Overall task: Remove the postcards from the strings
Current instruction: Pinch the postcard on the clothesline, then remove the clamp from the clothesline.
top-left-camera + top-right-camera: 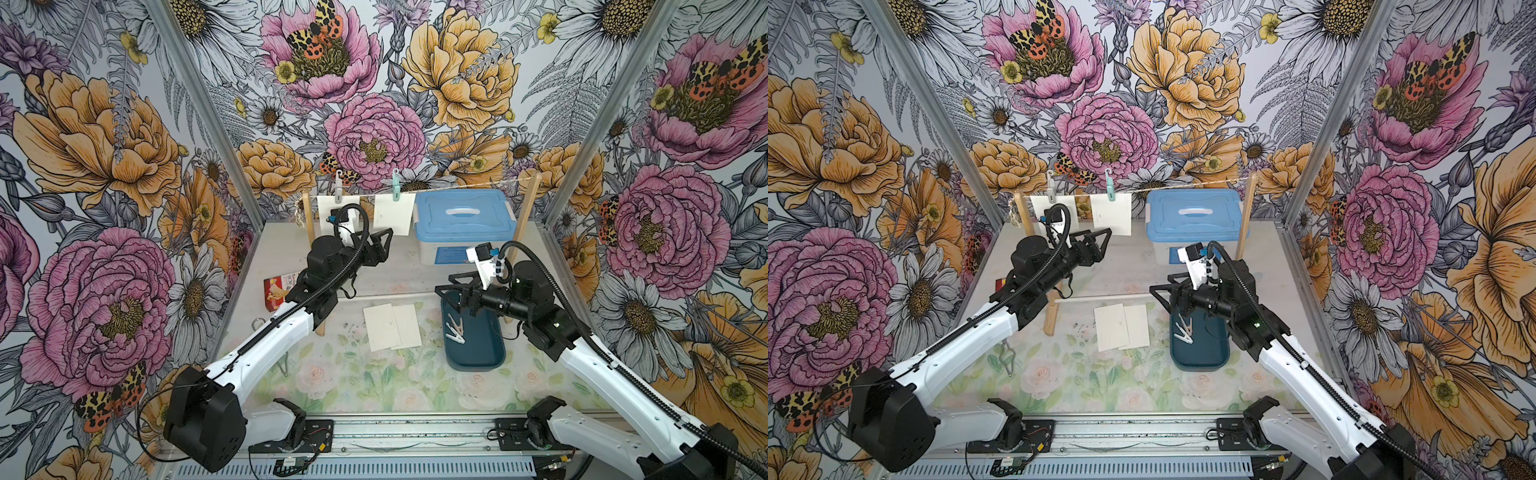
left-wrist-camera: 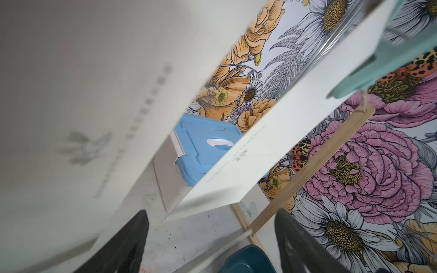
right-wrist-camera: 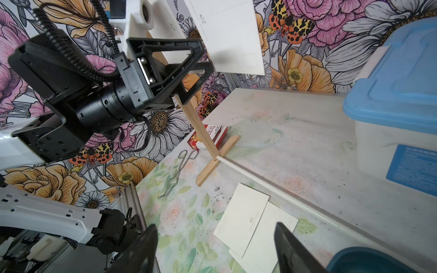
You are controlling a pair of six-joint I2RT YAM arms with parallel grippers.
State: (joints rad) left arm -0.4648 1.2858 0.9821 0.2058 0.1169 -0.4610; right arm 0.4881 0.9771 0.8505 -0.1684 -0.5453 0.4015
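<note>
On the table [image 1: 395,270], beside the blue-lidded bin [image 1: 461,216], the string [image 1: 469,185] runs between two wooden posts, and half the job looks done. Two cards [image 1: 384,326] lie overlapping on the table, and two hang at the left end of the string, one [image 1: 326,216] under a grey pin [image 1: 338,183] and one [image 1: 392,216] under a teal pin [image 1: 396,185]. The left gripper [image 3: 208,56] is raised to the lower edge of the teal-pinned card with its jaws wide and nothing between them. The step in hand is probably taking hold of that card. The right gripper [image 1: 449,293] hovers over the far end of the tray [image 1: 473,368], also wide and empty, above a few loose pins [image 1: 455,330]. The left wrist view shows the card edge-on and slanted, so the jaws should be turned until the pads face it flat and then closed near a lower corner, not across the middle. The grey-pinned card hangs very close to that wrist, so the approach should be narrow enough not to brush or swing it. A downward tug is unwise while the pin bites, since the posts look light and the string would likely sag or pull them over. The safer way is to hold the card lightly, bring the right gripper up to squeeze the teal pin's tail, and lower the card only after the pin lets go.
</note>
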